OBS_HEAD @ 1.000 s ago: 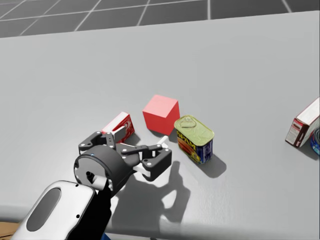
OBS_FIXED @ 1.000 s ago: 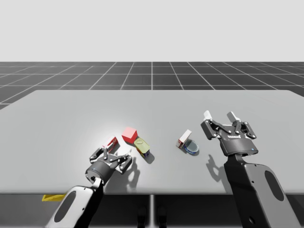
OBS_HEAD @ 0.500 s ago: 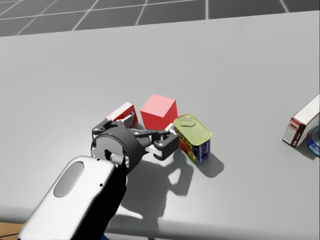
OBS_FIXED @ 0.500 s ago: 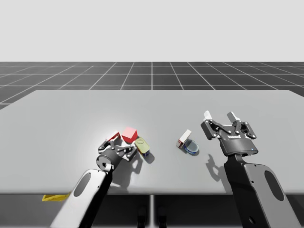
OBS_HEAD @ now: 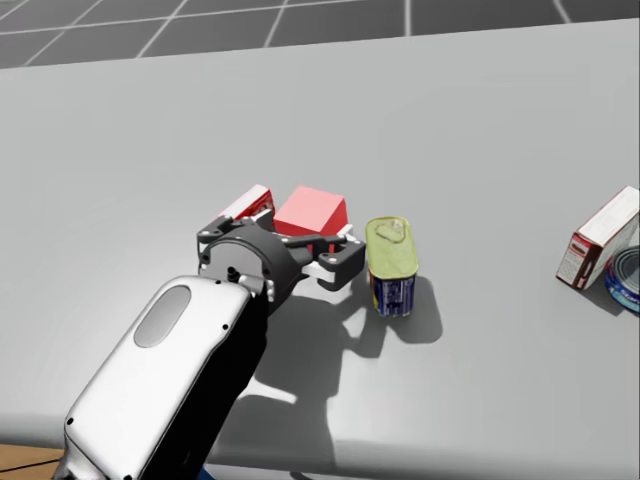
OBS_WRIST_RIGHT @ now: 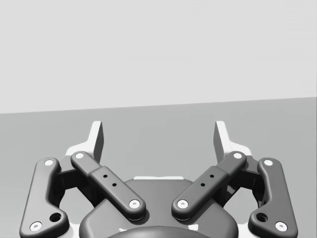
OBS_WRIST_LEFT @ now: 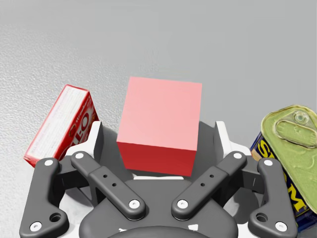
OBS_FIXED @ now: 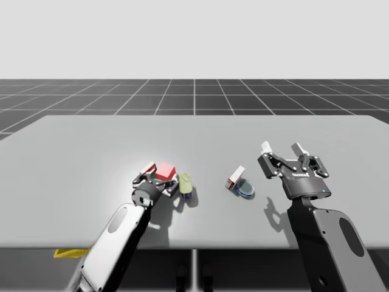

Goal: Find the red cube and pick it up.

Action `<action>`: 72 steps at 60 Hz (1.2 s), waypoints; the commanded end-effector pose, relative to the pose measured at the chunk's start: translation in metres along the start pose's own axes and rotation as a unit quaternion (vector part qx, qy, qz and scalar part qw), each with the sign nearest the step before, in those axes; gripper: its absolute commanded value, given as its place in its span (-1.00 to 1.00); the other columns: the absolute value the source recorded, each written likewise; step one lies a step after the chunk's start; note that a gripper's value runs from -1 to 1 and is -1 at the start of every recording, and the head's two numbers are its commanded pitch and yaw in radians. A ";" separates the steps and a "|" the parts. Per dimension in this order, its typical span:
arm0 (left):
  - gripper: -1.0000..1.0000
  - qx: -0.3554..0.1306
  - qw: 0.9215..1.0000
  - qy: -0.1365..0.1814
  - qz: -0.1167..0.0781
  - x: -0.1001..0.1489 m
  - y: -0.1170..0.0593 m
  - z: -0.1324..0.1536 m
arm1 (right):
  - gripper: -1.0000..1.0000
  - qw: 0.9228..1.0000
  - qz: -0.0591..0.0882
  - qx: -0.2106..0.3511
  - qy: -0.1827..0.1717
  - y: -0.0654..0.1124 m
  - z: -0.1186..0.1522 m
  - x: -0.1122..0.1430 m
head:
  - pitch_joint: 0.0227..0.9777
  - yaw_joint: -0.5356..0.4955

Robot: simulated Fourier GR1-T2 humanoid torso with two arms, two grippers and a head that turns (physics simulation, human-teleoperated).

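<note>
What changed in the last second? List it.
My left gripper moved forward; its open fingers now flank the red cube without gripping. The yellow-topped can got nudged and turned. The cube, the white box and my right gripper stayed put.

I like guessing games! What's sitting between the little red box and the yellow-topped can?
The red cube, as the left wrist view shows. My left gripper has its open jaws standing on either side of it, not touching.
</note>
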 end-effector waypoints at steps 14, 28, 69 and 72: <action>-1.00 -0.008 1.000 0.016 0.001 -0.003 -0.012 -0.020 | -1.00 1.000 -0.001 -0.001 -0.001 -0.002 -0.001 0.001 | 0.67 0.38; 0.89 -0.009 1.000 0.025 -0.009 -0.010 -0.013 -0.020 | -1.00 1.000 -0.003 -0.002 -0.002 -0.003 -0.001 0.001 | 0.64 0.37; 1.00 -0.016 0.999 0.034 -0.018 -0.016 -0.016 -0.020 | -1.00 1.000 0.000 -0.006 -0.005 -0.004 0.000 0.002 | -0.07 0.41; 1.00 -0.014 0.999 0.033 -0.020 -0.016 -0.016 -0.021 | -1.00 1.000 0.000 -0.005 -0.004 -0.004 0.000 0.002 | -0.09 0.41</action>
